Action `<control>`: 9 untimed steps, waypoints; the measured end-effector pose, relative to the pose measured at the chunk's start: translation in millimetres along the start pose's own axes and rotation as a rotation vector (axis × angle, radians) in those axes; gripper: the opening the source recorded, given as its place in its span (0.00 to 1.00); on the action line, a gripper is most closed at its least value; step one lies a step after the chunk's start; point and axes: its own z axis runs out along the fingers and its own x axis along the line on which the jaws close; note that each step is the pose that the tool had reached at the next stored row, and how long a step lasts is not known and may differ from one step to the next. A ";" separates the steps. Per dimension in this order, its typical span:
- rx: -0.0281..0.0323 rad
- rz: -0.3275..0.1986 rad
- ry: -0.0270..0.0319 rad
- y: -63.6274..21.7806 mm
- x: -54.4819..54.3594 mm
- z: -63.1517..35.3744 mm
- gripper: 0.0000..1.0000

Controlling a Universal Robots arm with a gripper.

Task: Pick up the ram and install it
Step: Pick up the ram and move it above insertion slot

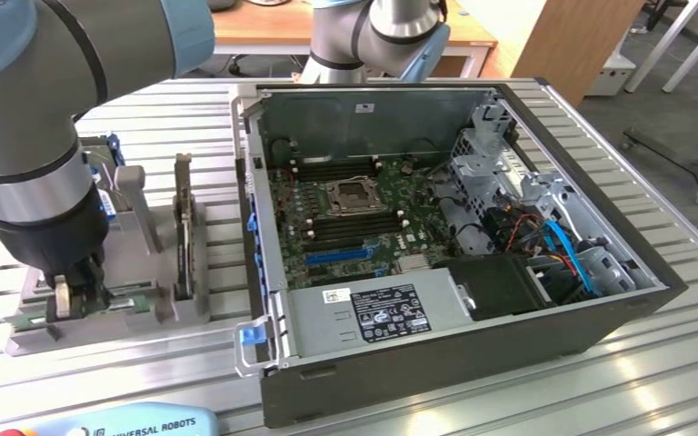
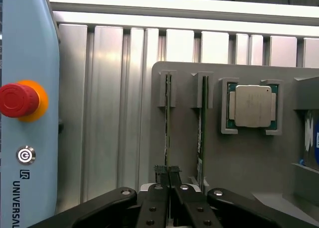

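In the exterior view the gripper point(image 1: 79, 304) is down at the gray holder point(image 1: 34, 341) beside the open computer case point(image 1: 592, 331), with the ram point(image 1: 131, 307) standing on edge in its slot. In the wrist view the gripper point(image 2: 168, 175) has its jaws pinched together on the middle of the ram point(image 2: 168, 123), next to a second stick point(image 2: 202, 133). It looks light, stiff and thin (likely fragile at the chips and contacts), so a hold across the flat faces near the middle seems safest.

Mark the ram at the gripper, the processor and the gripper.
ram point(image 2: 168, 118): wrist view, thin edge, midway along.
processor point(image 2: 252, 106): wrist view, centre of silver lid.
gripper point(image 2: 167, 171): wrist view, between fingertips.
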 end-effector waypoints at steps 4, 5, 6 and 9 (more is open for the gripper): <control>0.0000 0.000 0.0001 0.1 -0.1 -10.8 0.11; -0.0001 0.000 0.0001 0.1 -0.2 -13.6 0.11; -0.0001 0.000 0.0001 0.2 -0.2 -16.4 0.11; 0.0000 0.000 0.0001 0.2 -0.3 -24.2 0.11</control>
